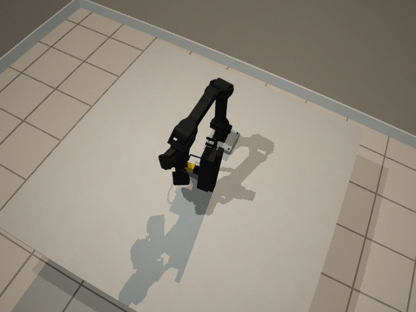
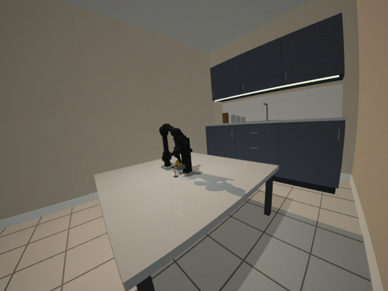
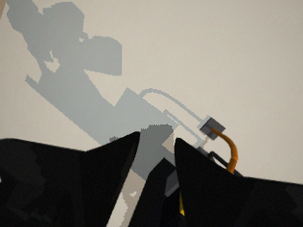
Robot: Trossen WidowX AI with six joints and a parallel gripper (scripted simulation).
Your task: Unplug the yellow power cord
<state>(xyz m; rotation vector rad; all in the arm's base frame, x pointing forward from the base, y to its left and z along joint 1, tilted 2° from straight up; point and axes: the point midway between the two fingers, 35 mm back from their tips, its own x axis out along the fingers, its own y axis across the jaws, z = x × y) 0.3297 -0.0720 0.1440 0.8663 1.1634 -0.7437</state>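
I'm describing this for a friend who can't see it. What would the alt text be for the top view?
A black robot arm bends over from its grey base plate and lowers its gripper, part-closed with no grasp visible, beside a yellow plug seated in an upright black power strip. All stand on a pale table, casting long shadows.
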